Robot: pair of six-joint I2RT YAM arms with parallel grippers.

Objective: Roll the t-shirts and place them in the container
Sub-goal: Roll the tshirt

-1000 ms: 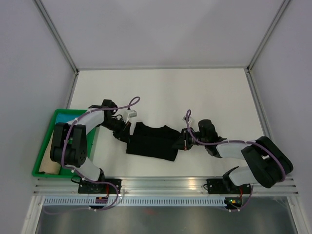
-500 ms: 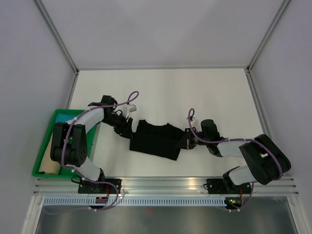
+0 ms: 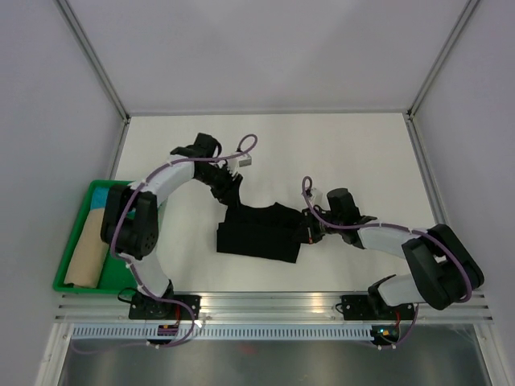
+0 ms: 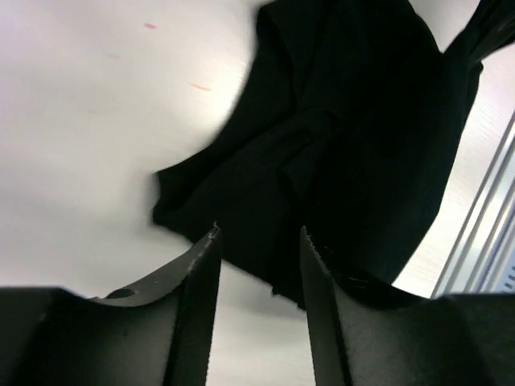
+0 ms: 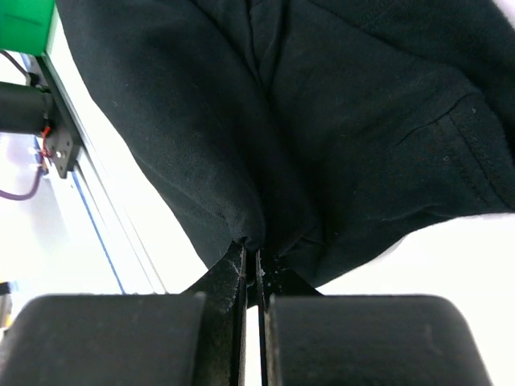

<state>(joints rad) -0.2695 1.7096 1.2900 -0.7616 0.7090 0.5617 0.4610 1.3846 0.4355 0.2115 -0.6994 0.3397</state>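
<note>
At the far left a green bin (image 3: pixel 71 273) sits against the bench's (image 3: pixel 346 153) near left corner, with a tan roll (image 3: pixel 84 259) lying inside it. To its right, the left arm reaches out over the white bench and bends back toward the middle. The left fingers (image 4: pixel 197 281) hang above the surface just beyond the far left corner of the cloth. They stand apart with nothing between them and touch nothing.

The black t-shirt (image 3: pixel 259 233) lies in the middle of the bench, between the two arms and closer to the near edge than the far one. It is gathered into a rumpled, roughly oblong heap with folds running through it. In the left wrist view the t-shirt (image 4: pixel 354 137) spreads out ahead of the parted tips.

At the heap's right edge, the right fingers (image 5: pixel 227 281) are pressed together on a pinch of the t-shirt (image 5: pixel 338 121). The cloth puckers where the tips meet. A metal rail (image 3: pixel 273 303) runs along the near edge.
</note>
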